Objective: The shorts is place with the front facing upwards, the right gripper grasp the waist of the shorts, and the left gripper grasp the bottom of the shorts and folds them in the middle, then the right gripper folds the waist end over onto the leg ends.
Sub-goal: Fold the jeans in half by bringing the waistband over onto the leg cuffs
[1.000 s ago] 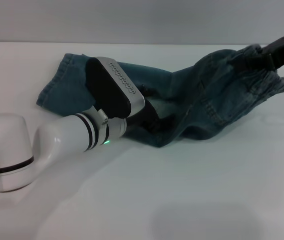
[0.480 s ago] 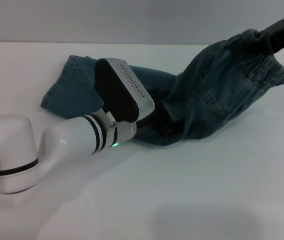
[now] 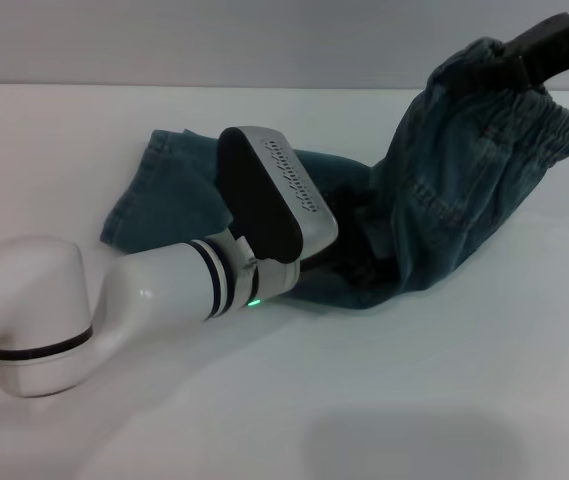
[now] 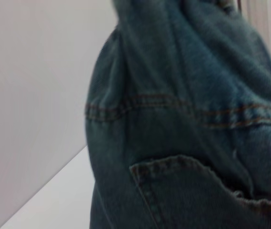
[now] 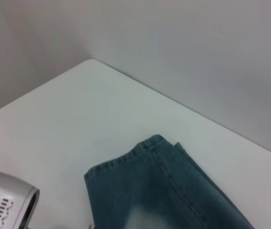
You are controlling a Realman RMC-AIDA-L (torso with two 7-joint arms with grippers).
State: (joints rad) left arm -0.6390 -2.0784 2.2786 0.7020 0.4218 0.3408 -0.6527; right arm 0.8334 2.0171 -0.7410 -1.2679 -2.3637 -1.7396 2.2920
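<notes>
Denim shorts (image 3: 444,190): waist (image 3: 554,115) hoisted at 2 o'clock, clamped by right gripper (image 3: 534,62).
Left gripper (image 3: 349,262): mid-leg, grip unclear.
Next: carry waist toward 9 o'clock hems (image 3: 129,210).

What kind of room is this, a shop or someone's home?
Neither, probably: it looks like a bare test bench. A plain white table against a blank grey wall, holding only denim shorts that the right gripper lifts by the waist.

A white table (image 3: 364,400) meets a grey wall (image 3: 214,40).
</notes>
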